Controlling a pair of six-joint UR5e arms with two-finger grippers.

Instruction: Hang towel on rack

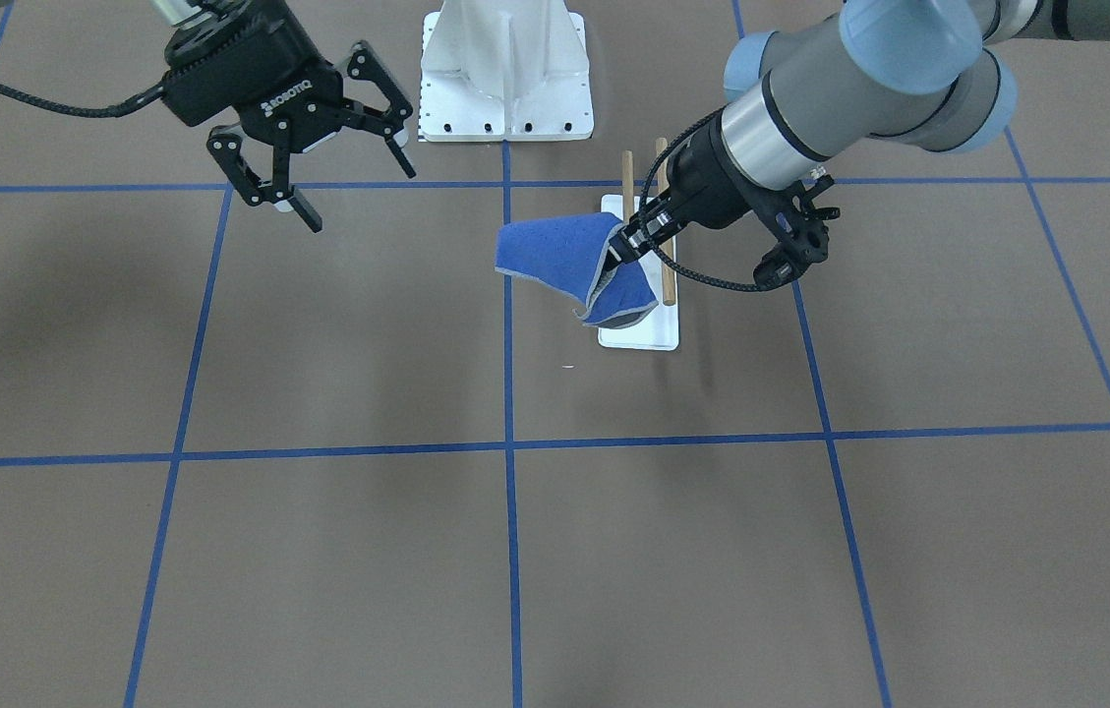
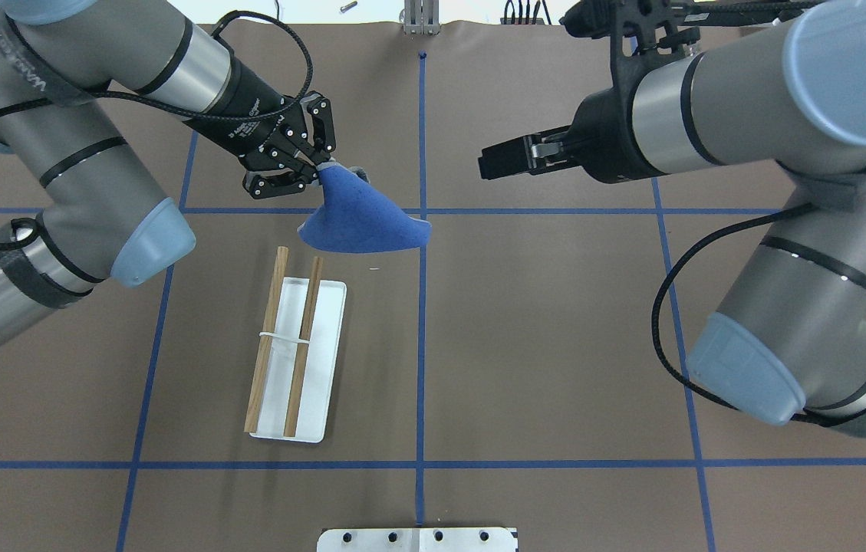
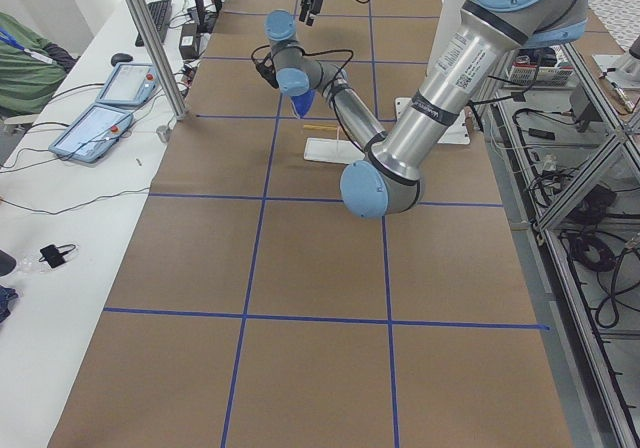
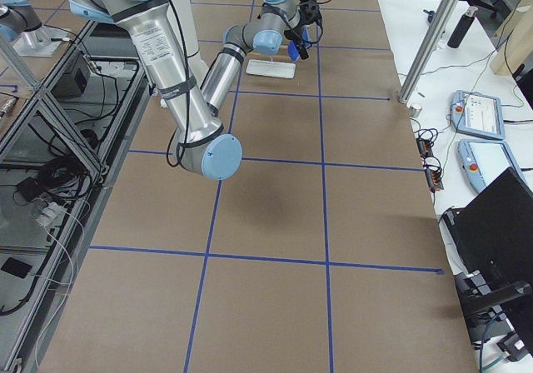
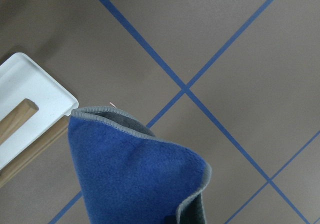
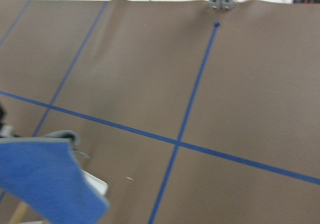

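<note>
The towel (image 1: 555, 258), soft blue fleece with a grey stitched hem, hangs bunched in the air at the far end of the rack (image 2: 321, 360), pinched between the left gripper (image 1: 618, 248) fingers. The right gripper (image 1: 358, 192) fingers are spread wide and empty. The table (image 1: 319, 324) is matte brown, crossed by blue tape lines (image 1: 507, 492).

Robotics lab: tape-gridded table (image 3: 310, 268), teach pendants (image 3: 92, 131), aluminium framing (image 3: 150, 43).

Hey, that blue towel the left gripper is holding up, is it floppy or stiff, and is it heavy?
Probably floppy: the blue towel sags in folds from the corner pinched by the left gripper. Likely light, since that small pinch alone carries it. Its fleecy surface may grip the wooden rods rather than slide.
</note>
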